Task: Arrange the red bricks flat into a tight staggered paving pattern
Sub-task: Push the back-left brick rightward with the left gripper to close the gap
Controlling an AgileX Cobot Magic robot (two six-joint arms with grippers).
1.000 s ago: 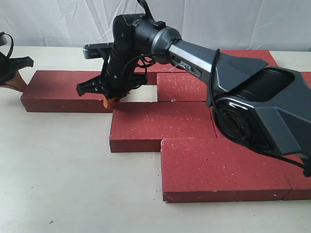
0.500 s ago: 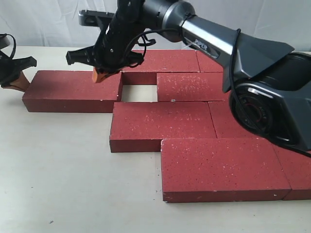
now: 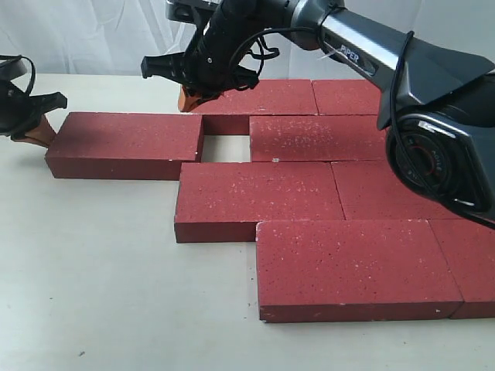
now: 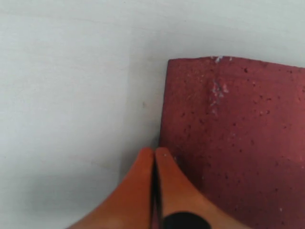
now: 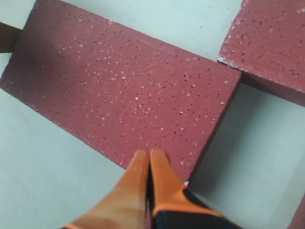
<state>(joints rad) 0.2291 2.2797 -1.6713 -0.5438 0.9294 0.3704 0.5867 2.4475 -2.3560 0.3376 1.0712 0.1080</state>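
Most of the red bricks (image 3: 259,197) lie flat on the counter (image 3: 100,270) in offset rows. The left brick (image 3: 124,143) of the second row sits apart from its neighbour (image 3: 317,137), leaving a gap (image 3: 226,148) of bare counter. The left gripper (image 3: 39,133), fingertips pinched together and empty, sits at that brick's outer end, touching it or very nearly. The right gripper (image 3: 189,97), likewise closed on nothing, hangs above the brick's inner end. A push to close the gap looks like the step in hand. If it lands off-centre, the brick could swing rather than slide. A corner could then wedge against the front row or nudge laid bricks out of line. The narrow tips might also slip off the end face.
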